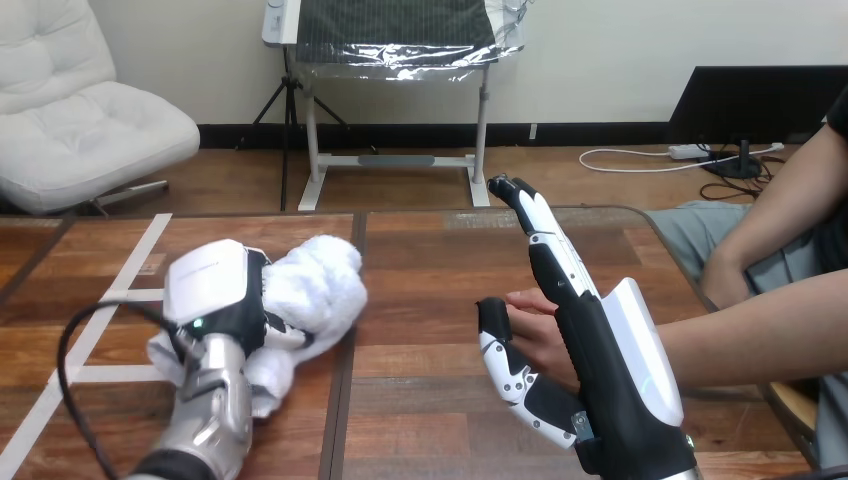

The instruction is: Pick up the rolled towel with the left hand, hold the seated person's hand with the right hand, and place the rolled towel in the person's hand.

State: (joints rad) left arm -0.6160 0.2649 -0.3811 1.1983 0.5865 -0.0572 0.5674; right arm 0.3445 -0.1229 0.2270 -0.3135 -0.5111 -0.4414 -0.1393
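Left hand (pixel 213 298) clasps fluffy white rolled towel (pixel 318 282)

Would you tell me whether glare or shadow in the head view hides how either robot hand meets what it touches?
Head view: even light, no glare on the table; the rolled towel is very bright, so the white-shelled left hand blends into it, though its dark fingers show curled round it; the right hand stands out clearly against the person's hand.

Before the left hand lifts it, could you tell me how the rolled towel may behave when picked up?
The rolled towel looks fluffy and lumpy, so probably soft and light. Its folds bulge loosely round the left hand, so it may sag or unroll.
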